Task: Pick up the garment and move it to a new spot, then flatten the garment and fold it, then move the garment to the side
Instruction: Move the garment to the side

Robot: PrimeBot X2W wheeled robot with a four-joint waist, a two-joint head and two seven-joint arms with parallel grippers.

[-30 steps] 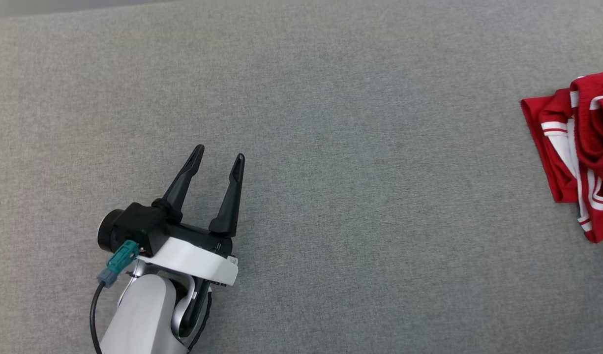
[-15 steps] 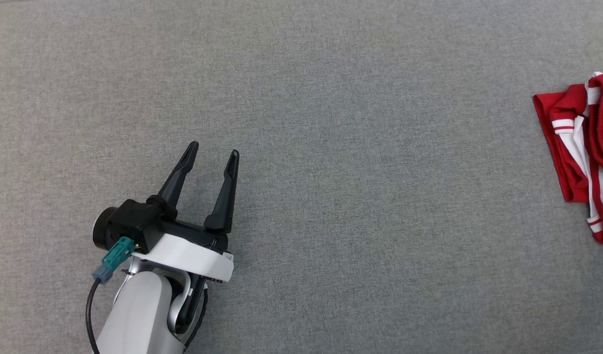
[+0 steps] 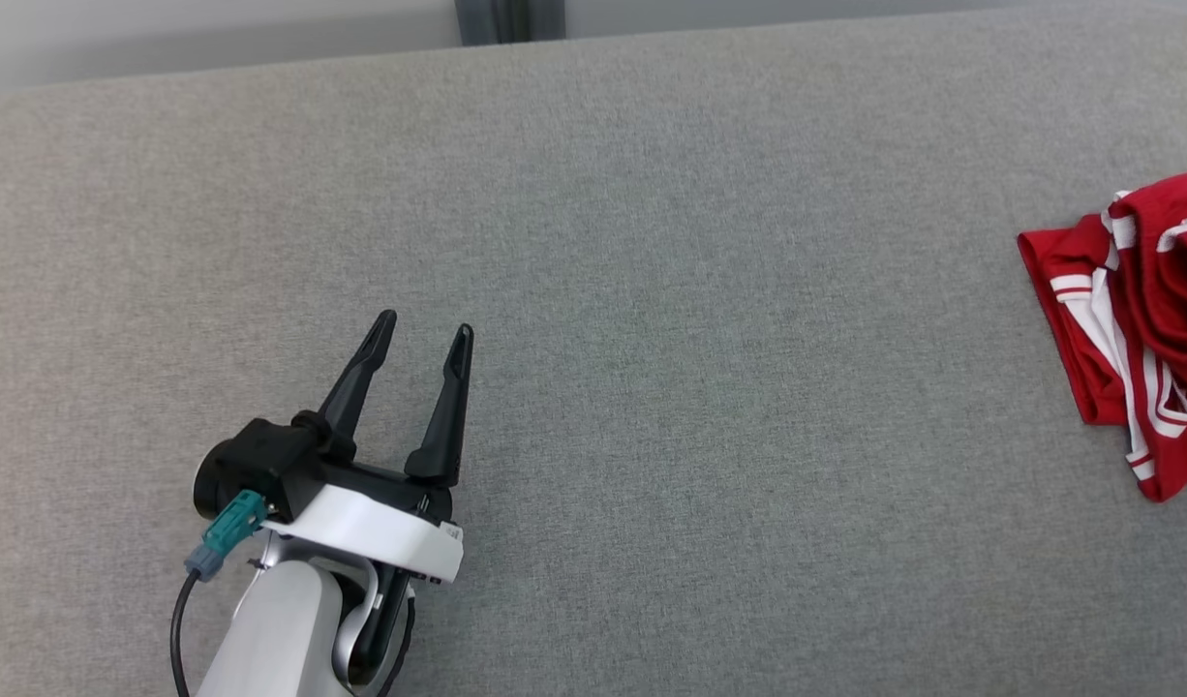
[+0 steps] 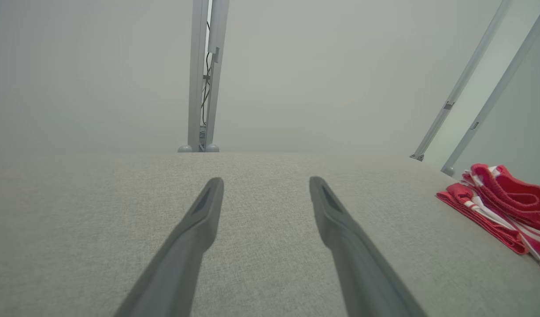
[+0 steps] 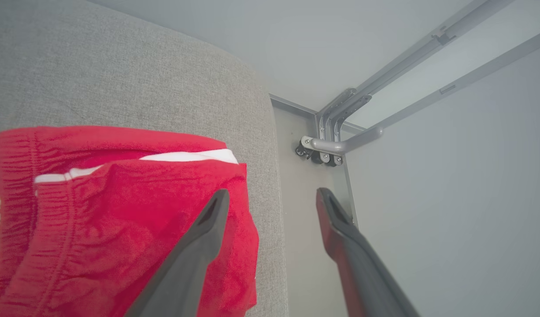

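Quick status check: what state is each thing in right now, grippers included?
garment: loosely folded, lying free on the grey surface's right side
left gripper: open, empty, above bare surface
right gripper: open, empty, at the garment's edge

Open grey surface (image 3: 700,339) stretches between the left claw (image 3: 427,324) and the garment (image 3: 1136,329) heaped at right.

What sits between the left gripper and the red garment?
Nothing: only bare grey cloth surface runs from the left gripper to the garment, which lies far to the right. The head view shows the stretch.
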